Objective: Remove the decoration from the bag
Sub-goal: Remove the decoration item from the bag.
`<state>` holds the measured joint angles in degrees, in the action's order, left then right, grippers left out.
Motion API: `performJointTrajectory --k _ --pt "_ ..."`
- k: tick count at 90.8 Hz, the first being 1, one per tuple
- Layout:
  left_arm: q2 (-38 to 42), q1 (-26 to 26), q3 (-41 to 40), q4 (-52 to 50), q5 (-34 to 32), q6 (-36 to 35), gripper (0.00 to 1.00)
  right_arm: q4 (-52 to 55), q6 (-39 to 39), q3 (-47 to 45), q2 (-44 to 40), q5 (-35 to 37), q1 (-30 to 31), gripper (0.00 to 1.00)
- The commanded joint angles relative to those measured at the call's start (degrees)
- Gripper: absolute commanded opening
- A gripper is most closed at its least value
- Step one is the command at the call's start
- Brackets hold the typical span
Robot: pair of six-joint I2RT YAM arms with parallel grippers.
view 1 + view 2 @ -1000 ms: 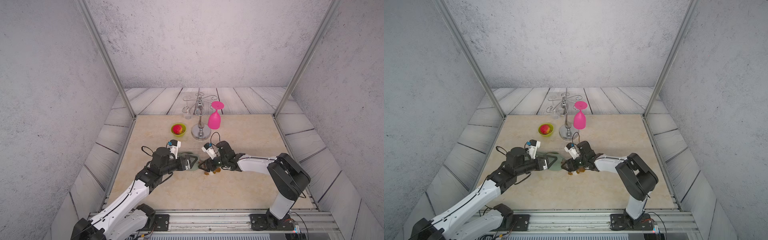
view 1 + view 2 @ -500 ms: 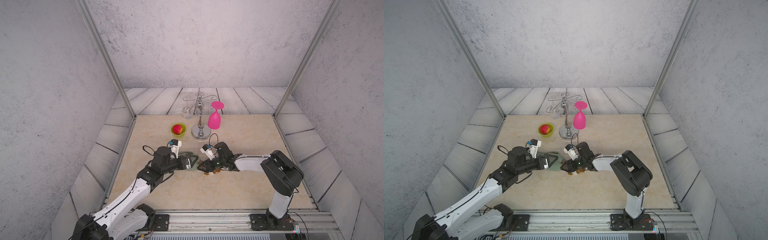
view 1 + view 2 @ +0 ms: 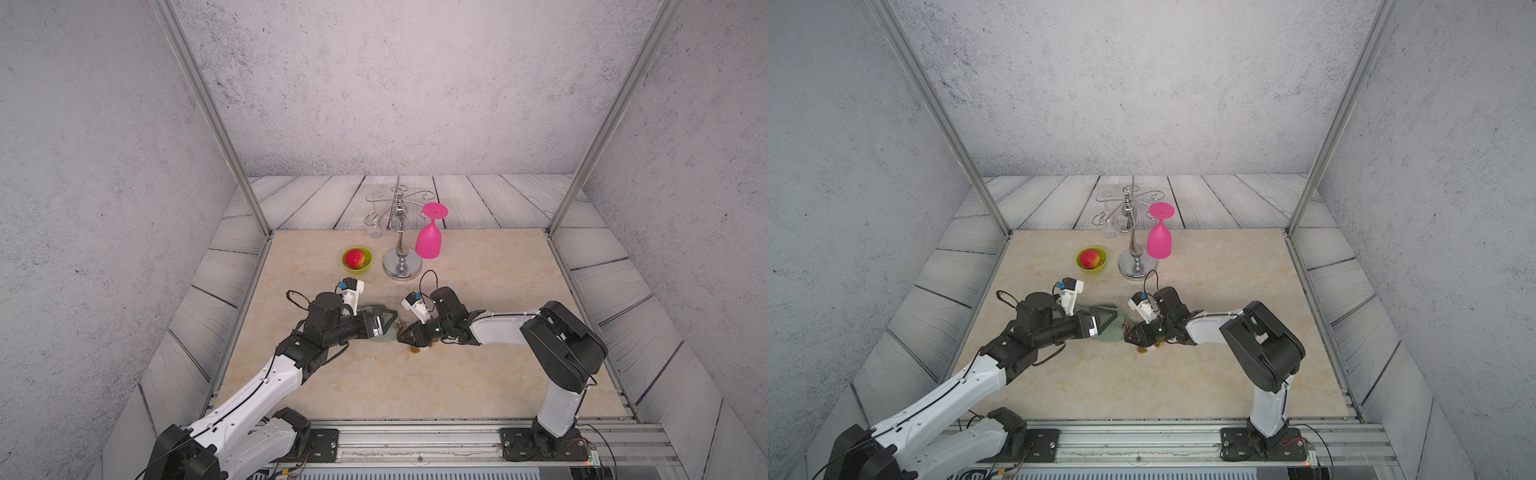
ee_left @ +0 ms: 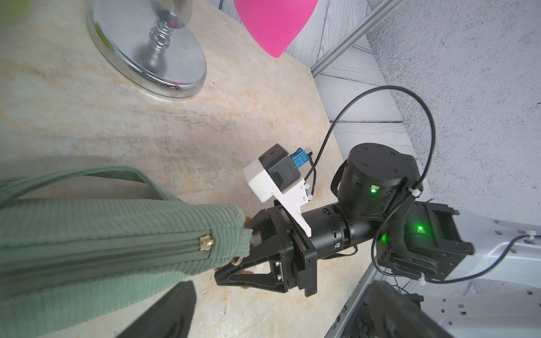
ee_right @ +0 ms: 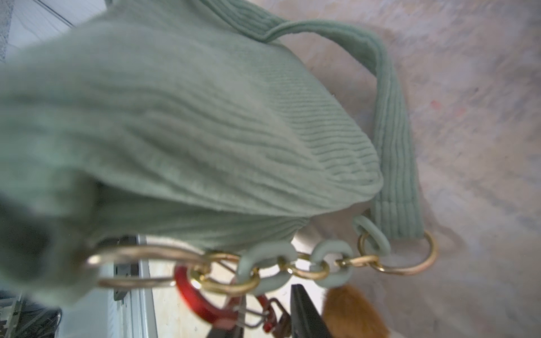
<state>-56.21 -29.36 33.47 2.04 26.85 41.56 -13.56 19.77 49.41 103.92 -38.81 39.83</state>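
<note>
In both top views the bag (image 3: 384, 337) lies on the table (image 3: 478, 374) between my two grippers. Its long axis runs from the left gripper (image 3: 390, 327) toward the right gripper (image 3: 401, 334). The decoration (image 3: 415, 350) shows only as a brown scrap just under the right fingers, at the bag's end nearest them, so the right arm is plainly the nearer one. Well beyond both sets of fingers, a lime bowl (image 3: 357, 271) holds a red apple (image 3: 354, 258). A pink glass (image 3: 429, 245) hangs upside down on a metal stand (image 3: 402, 266).

From the left wrist, my left fingers look spread wide with bare table between them, pinching nothing. The bag lies below one finger (image 4: 169, 310), clear of it. Its zip pull (image 4: 206, 242) sits at the end facing the right gripper, and the zip looks closed. The right jaws stand narrow around that corner.

From the right wrist, the red clasp (image 5: 202, 301) hooks into the bag's chain (image 5: 332, 246) just ahead of my fingertips (image 5: 304, 313), its length pointing back toward them. Brown plush (image 5: 351, 316) lies beside one tip. Clasp hardware sits between the tips, but I cannot tell whether they have it pinched. I judge the pull should go away from the bag, along the clasp.
</note>
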Motion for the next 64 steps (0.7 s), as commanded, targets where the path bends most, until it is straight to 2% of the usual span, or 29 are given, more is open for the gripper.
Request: performJointTrajectory --k 1,17,47,64 --pt "0.0 0.1 -0.8 1.3 1.3 -0.4 0.99 0.8 -0.5 -1.1 -2.3 -1.7 -0.2 0.25" --pt "0.1 0.1 -0.8 0.5 2.2 -1.3 0.99 2.4 -1.1 -1.3 -3.7 -2.7 -0.2 0.13" --pt "0.0 0.1 -1.0 0.3 2.8 -1.3 0.99 5.7 -2.2 -0.5 -5.3 -4.3 -0.7 0.00" --pt "-0.8 0.1 -1.4 1.4 5.2 -0.5 0.99 8.5 -2.8 -0.5 -7.0 -6.6 -1.3 0.00"
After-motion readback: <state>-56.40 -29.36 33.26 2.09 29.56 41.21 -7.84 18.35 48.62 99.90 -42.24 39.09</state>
